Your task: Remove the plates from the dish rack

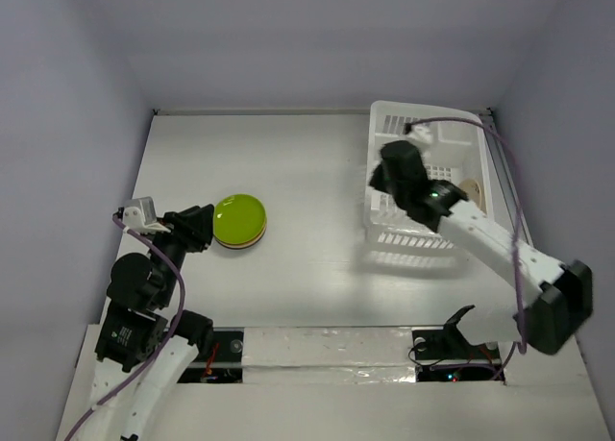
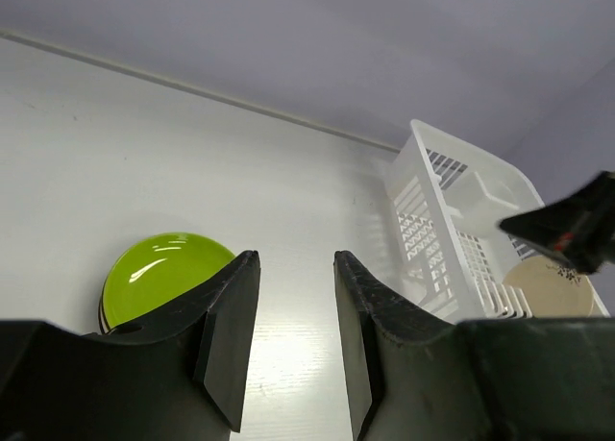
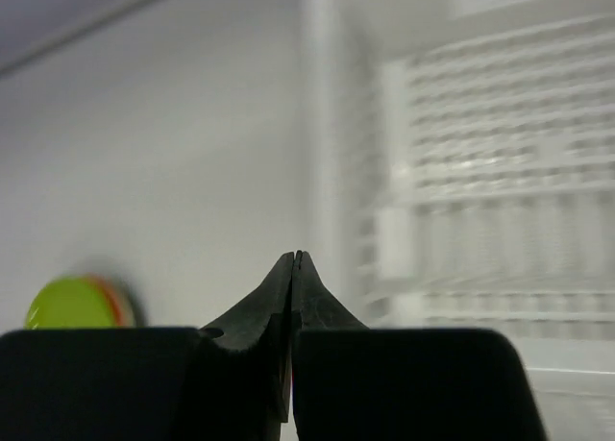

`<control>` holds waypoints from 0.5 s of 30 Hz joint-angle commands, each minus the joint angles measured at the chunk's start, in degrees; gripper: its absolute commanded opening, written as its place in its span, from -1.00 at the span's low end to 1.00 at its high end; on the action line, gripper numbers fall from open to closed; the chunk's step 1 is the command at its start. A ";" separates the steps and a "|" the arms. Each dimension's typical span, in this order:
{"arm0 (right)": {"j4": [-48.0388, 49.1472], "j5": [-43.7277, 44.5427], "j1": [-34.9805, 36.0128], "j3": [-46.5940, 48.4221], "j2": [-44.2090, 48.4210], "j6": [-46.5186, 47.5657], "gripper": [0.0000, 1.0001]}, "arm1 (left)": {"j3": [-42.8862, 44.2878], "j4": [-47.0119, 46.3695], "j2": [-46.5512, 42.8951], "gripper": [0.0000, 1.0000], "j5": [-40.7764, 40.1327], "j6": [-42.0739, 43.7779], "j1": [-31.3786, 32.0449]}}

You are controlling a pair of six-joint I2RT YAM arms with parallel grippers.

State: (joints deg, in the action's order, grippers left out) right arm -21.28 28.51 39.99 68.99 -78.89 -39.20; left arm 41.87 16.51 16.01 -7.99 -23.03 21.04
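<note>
left gripper (image 2: 296, 260): fingers parted, nothing held; sat just beside green-topped plate stack (image 1: 239, 220), left side of table (image 1: 307, 162). right gripper (image 3: 293, 260): fingers pressed together, empty; hung at left wall of dish rack (image 1: 384, 124). dish rack: white, far right of table; beige plate (image 1: 471, 190) lay inside.

Robot lab test cell: white table (image 1: 288, 153) inside plain grey walls (image 1: 336, 37).
</note>
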 commanded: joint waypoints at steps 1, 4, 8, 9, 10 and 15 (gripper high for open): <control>-7.63 9.02 -10.61 -8.75 12.39 1.40 -1.00 | -0.29 -2.36 -1.59 -0.32 0.17 -0.18 0.23; -9.48 5.59 -20.34 -11.59 20.85 4.56 -0.90 | -0.21 -2.19 -2.30 -0.32 -0.27 -0.18 1.28; -13.86 4.45 -31.00 -11.35 23.44 12.02 -0.28 | -0.21 -2.19 -2.65 -0.31 -0.36 -0.18 1.81; -15.18 4.71 -32.59 -10.64 22.74 13.35 -0.18 | -0.21 -2.27 -2.65 -0.31 -0.10 -0.18 1.81; -16.68 5.23 -33.82 -9.85 21.77 14.49 0.00 | -0.21 -2.36 -2.65 -0.31 0.08 -0.09 1.81; -28.73 9.28 -34.45 -1.95 14.40 15.30 0.10 | -0.21 -2.80 -2.04 -0.31 0.52 0.44 1.81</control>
State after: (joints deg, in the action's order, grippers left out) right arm -41.89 35.48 5.67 62.22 -62.19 -26.72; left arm 41.82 16.49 13.91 -7.97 -23.00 22.50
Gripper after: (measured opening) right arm 0.552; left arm 0.343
